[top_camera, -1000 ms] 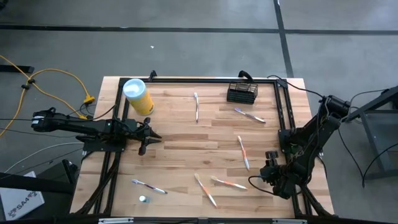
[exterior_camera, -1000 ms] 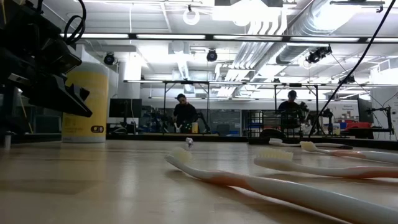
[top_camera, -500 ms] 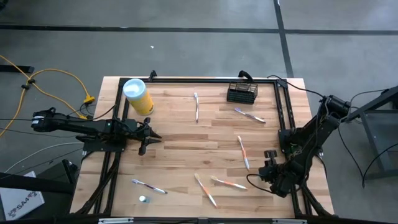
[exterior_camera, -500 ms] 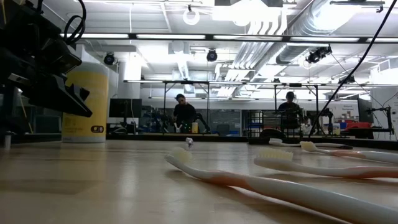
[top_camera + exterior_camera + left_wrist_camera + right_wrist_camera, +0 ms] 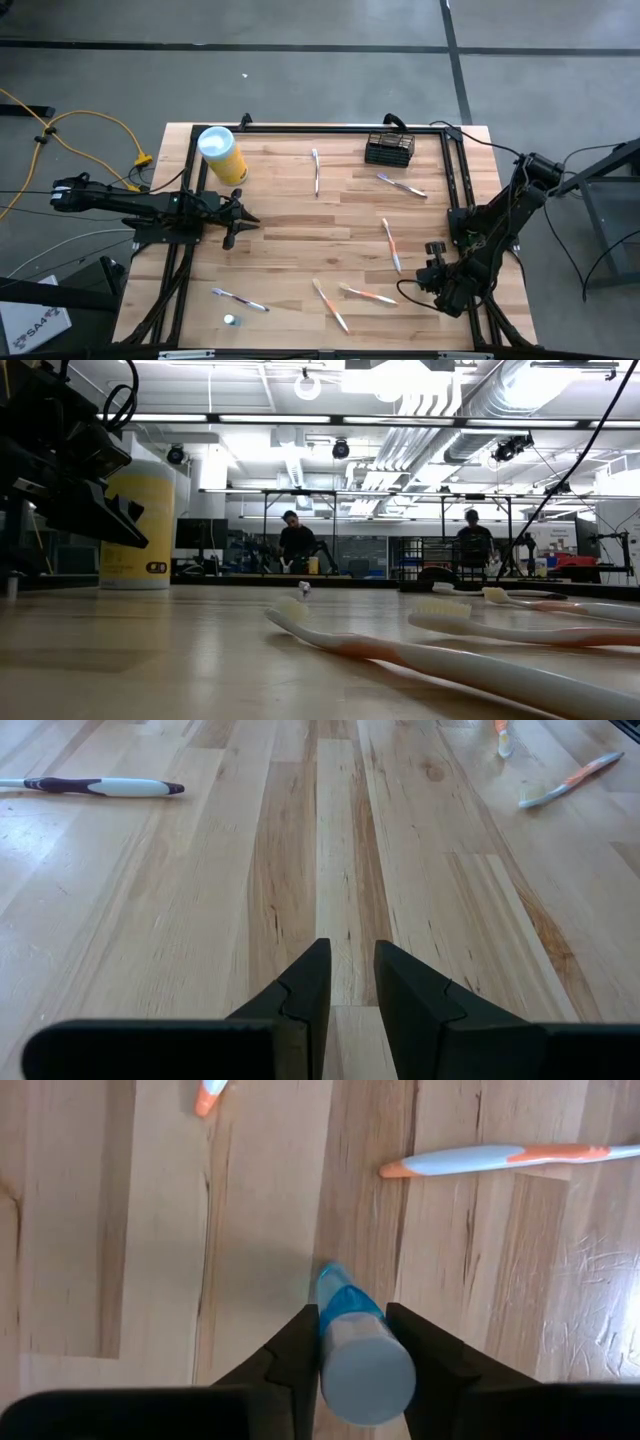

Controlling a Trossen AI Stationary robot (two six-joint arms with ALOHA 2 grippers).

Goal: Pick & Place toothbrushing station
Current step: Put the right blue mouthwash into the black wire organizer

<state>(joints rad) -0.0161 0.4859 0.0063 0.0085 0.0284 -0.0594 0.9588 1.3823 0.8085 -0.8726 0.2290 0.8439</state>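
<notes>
Closing since a second ago, the right gripper (image 5: 352, 1342) now pinches a blue tube (image 5: 357, 1352) near the table's (image 5: 280, 200) right edge. Left gripper (image 5: 350, 982), slightly parted, hovers over open wood. Toothbrushing station (image 5: 389, 149) sits at the far rail.

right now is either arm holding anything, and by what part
The right gripper has its jaws on a blue-and-white tube, at its capped end. The left gripper holds nothing.
</notes>
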